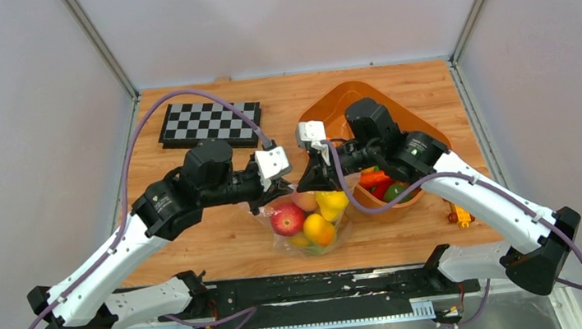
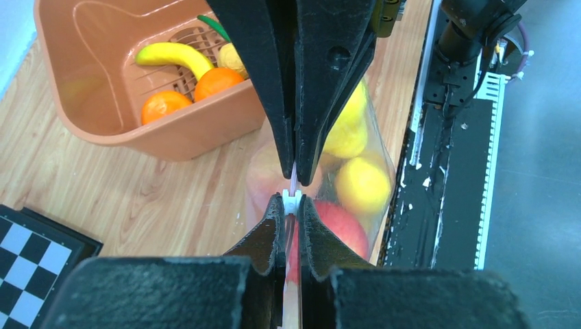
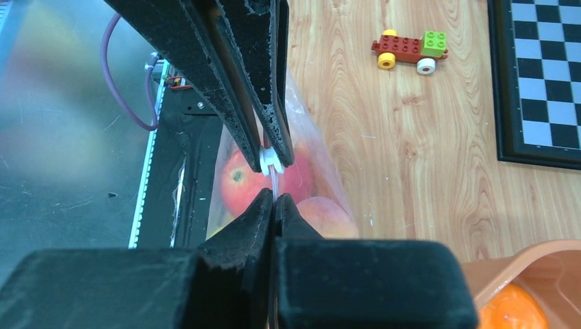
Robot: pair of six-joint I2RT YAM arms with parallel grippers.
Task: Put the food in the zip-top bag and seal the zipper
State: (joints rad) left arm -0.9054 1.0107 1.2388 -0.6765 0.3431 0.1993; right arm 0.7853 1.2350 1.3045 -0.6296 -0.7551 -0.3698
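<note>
The clear zip-top bag (image 1: 342, 223) hangs upright over the near table edge, held by its mouth. Inside it are a red apple (image 1: 287, 219), a peach (image 1: 304, 201), a yellow fruit (image 1: 332, 203) and an orange-yellow fruit (image 1: 319, 229). My left gripper (image 1: 280, 186) and right gripper (image 1: 306, 181) meet tip to tip on the bag's top edge. In the left wrist view my left gripper (image 2: 292, 204) is shut on the zipper (image 2: 293, 184) at a small white slider (image 2: 292, 198). In the right wrist view my right gripper (image 3: 274, 200) is shut on the zipper strip (image 3: 273, 181) right beside it.
An orange tub (image 1: 330, 102) behind and right of the bag holds a banana (image 2: 171, 55), oranges and other toy food. A checkerboard (image 1: 208, 122) lies at the back left. A small wheeled block toy (image 1: 461, 215) sits at the right front; another shows in the right wrist view (image 3: 410, 49).
</note>
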